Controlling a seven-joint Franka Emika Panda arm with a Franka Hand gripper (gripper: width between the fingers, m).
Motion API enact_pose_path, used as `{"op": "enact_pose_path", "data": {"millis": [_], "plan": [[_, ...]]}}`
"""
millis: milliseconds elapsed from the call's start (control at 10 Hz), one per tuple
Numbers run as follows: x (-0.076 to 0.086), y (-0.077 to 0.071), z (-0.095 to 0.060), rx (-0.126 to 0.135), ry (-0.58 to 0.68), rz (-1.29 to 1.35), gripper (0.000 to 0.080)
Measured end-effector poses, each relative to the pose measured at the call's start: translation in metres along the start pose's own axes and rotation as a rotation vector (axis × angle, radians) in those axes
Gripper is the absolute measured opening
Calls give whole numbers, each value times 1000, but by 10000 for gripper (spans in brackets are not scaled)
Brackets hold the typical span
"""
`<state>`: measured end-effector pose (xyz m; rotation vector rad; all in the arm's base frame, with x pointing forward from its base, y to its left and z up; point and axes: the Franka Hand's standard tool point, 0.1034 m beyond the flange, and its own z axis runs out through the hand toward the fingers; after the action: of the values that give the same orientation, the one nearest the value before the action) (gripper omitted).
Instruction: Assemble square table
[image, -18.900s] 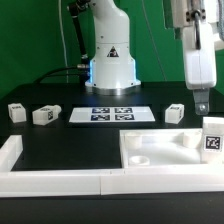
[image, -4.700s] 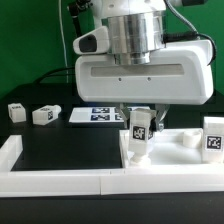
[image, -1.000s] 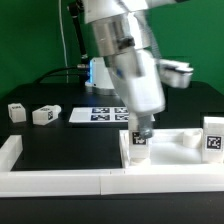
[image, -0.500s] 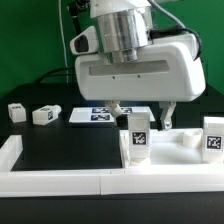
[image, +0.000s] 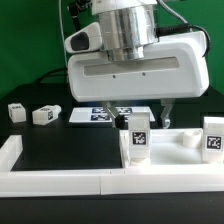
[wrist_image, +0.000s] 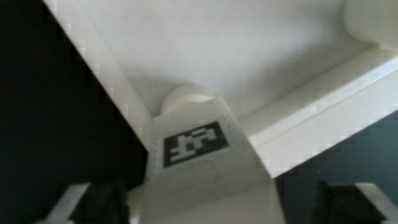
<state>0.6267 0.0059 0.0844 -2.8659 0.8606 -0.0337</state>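
Note:
The white square table top (image: 172, 160) lies at the front on the exterior view's right. One white tagged leg (image: 137, 139) stands upright in its near corner on the exterior view's left. My gripper (image: 140, 115) hangs over that leg with a finger on each side of its top, open. In the wrist view the leg (wrist_image: 196, 150) fills the gap of the gripper (wrist_image: 210, 205), with dark space between it and each finger (wrist_image: 75, 200). A second leg (image: 213, 136) stands at the top's far right. Two more legs (image: 15, 111) (image: 43, 115) lie at the left.
The marker board (image: 100, 116) lies flat behind the gripper, in front of the arm's base. Long white rails (image: 55, 181) run along the front edge and turn up at the left corner (image: 10, 150). The wide gripper body hides much of the middle.
The hand has turned from a slanted pose to broadside and shifted well toward the exterior view's left. The leg still stands in the same corner.

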Motion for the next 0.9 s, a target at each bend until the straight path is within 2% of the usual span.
{"op": "enact_pose_path", "data": {"millis": [100, 200, 400, 500, 600, 800, 900], "plan": [[0, 0, 0, -1, 0, 57, 353], [1, 4, 1, -5, 0, 101, 298], [1, 4, 1, -2, 2, 364, 297], [1, 4, 2, 15, -9, 589, 296], [0, 3, 3, 54, -38, 833, 296], [0, 4, 3, 111, -74, 1071, 297], [-2, 2, 4, 108, -79, 1088, 297]]}}
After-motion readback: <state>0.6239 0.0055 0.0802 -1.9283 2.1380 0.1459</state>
